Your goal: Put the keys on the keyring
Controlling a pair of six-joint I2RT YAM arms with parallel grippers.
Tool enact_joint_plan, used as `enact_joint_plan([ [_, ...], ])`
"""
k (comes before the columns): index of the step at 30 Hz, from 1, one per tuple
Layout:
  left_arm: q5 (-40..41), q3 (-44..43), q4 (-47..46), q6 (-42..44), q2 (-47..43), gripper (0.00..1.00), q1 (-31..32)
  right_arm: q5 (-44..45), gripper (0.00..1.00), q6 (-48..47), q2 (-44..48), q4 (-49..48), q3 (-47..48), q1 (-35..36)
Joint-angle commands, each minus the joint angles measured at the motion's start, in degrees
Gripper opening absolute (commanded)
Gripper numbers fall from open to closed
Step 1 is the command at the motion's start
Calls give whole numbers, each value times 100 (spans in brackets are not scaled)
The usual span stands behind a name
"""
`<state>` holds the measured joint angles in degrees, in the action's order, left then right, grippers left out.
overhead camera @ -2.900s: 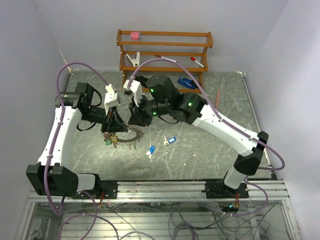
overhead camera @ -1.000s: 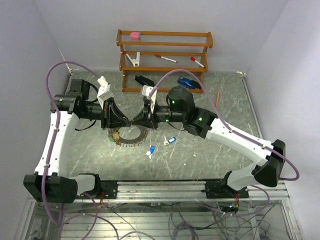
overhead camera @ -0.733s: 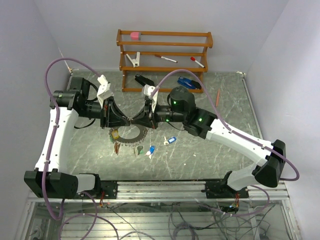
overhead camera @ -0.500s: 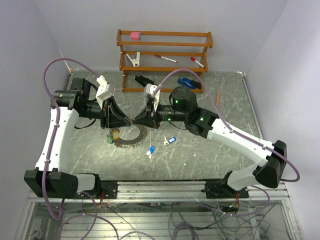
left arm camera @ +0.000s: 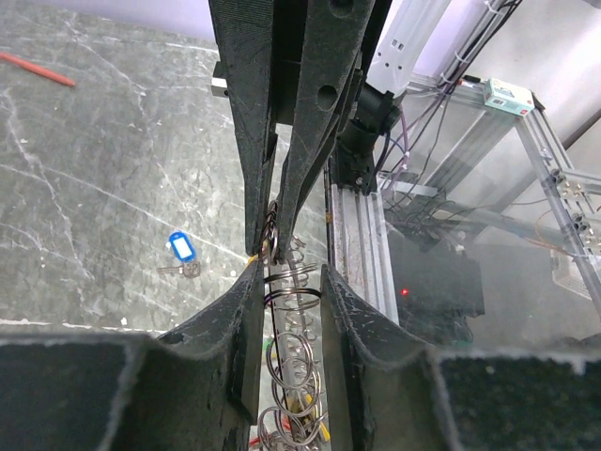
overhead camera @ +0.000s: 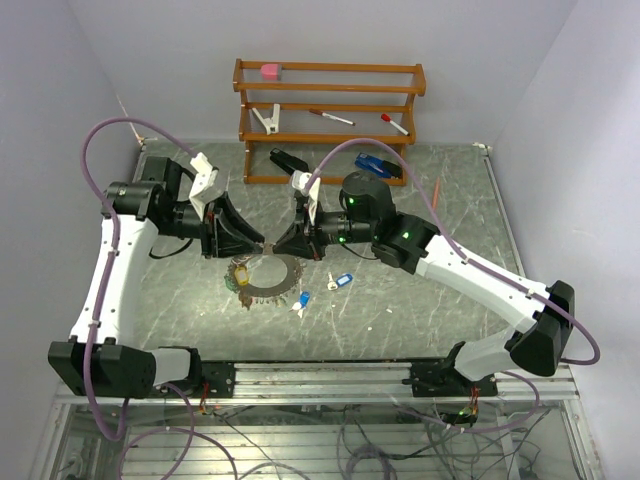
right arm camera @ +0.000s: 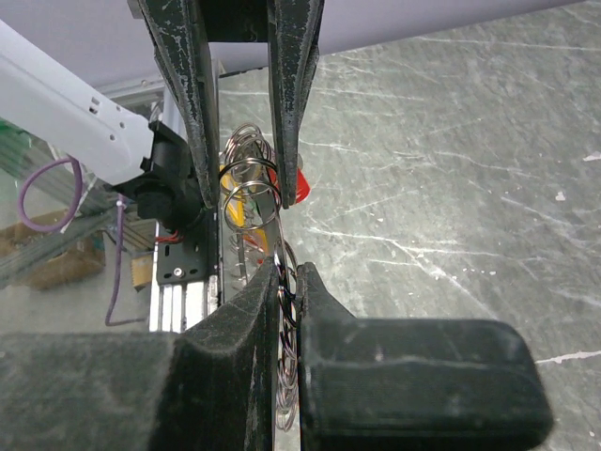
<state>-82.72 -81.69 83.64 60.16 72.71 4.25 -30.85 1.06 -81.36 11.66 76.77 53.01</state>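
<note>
The keyring (overhead camera: 285,268), a silvery ring with a toothed rim, hangs well above the table between my two grippers. My right gripper (overhead camera: 277,245) is shut on its edge; in the right wrist view its fingertips (right arm camera: 274,282) pinch the wire. My left gripper (overhead camera: 262,245) faces it tip to tip, jaws apart, with the ring's wire loops (left arm camera: 289,301) in the gap. Keys with yellow and red tags (overhead camera: 240,283) hang on the ring's left side; the red tag (right arm camera: 299,183) shows beside the left fingers. Two loose blue-tagged keys (overhead camera: 303,298) (overhead camera: 343,281) lie on the table to the right.
A wooden rack (overhead camera: 330,100) stands at the back with a pink block, a clamp and pens. A blue stapler (overhead camera: 372,165) and a black object (overhead camera: 288,160) lie before it. A red pencil (overhead camera: 437,193) lies far right. The metal rail (overhead camera: 330,375) runs along the near edge.
My left jaws have drawn closer together over the last second. The keyring with its keys has swung about and now hangs flatter under the two tips. The right grip is unchanged.
</note>
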Motion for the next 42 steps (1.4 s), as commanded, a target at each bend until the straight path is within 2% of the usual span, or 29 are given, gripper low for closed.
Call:
enact_joint_plan([
  [1, -268, 74, -27, 37, -253, 22, 67, 177, 0, 47, 41, -76, 203, -96],
  [8, 128, 112, -207, 8, -346, 8, 67, 128, 0, 82, 26, -16, 337, -96],
  [17, 193, -41, -549, -472, -330, 10, 69, 88, 0, 161, 33, 1, 352, -98],
  [19, 416, -65, -752, -679, -330, 18, 67, 72, 0, 182, 39, 9, 340, -104],
  [21, 750, -24, -1532, -1535, -369, 30, 67, 41, 0, 215, 63, -16, 308, -106],
  [23, 1138, 59, -2373, -2513, -458, 55, 67, 15, 0, 240, 76, -44, 279, -102],
  [25, 1334, 139, -2870, -2975, -591, 66, 67, 1, 0, 266, 77, -41, 256, -104],
  [28, 1355, 437, -3814, -3856, -932, 74, 67, -32, 0, 297, 76, -71, 234, -100],
  [31, 1429, 621, -4602, -4492, -1129, 75, 67, -3, 0, 307, 89, -92, 201, -107],
  [34, 1478, 446, -4105, -3967, -1070, 74, 67, -1, 0, 320, 103, -112, 180, -103],
  [37, 1483, 234, -3171, -3185, -958, 72, 67, 13, 0, 308, 73, -78, 212, -107],
  [40, 1512, -24, -1962, -1645, -843, 69, 73, 9, 0, 307, 60, -67, 253, -115],
  [42, 1593, -90, -1427, -1005, -811, 67, 69, 1, 0, 336, 41, -67, 276, -123],
])
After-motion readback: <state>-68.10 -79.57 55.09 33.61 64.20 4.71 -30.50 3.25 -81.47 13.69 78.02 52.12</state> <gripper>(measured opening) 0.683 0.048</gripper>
